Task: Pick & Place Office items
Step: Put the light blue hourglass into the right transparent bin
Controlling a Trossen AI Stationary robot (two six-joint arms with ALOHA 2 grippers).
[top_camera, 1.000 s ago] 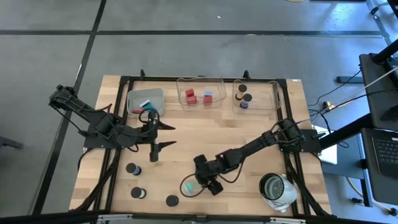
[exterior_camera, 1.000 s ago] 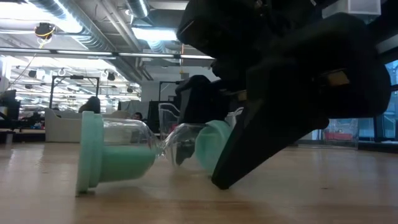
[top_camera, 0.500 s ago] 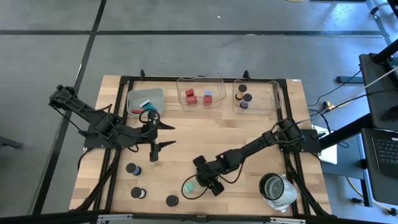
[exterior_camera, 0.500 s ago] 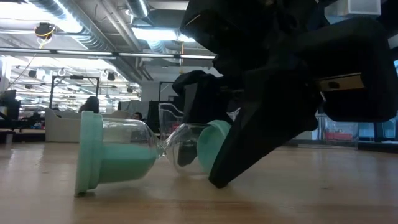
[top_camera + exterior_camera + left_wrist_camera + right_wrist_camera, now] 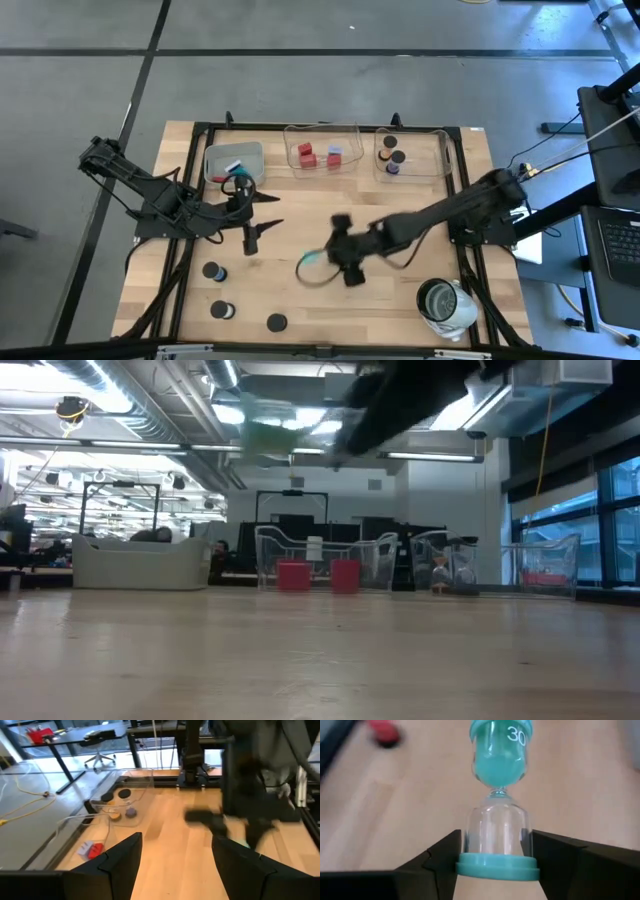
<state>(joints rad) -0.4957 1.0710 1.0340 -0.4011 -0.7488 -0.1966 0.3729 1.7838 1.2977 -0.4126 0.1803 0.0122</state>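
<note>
The right claw point(image 5: 495, 857) had lifted the sand timer point(image 5: 498, 795) off the table point(image 5: 400, 200), where it lay half a second before, and held it closed-fingered in the air over mid-table, so the pick looked done and the carry under way. The timer was clear glass with teal caps and sand, marked 30. The left claw point(image 5: 175, 855) waited open near the grey tray point(image 5: 222, 160).

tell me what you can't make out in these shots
- High view: the sand timer in the right gripper is a motion-blurred teal smear; its shape only reads in the right wrist view.
- Low view: the lifted arm is a dark blur, cut off by the top edge.
- Left wrist view: the left gripper shows open, but the right arm beyond is blurred.
- High view: the grey tray's pieces are too small to identify.
</note>
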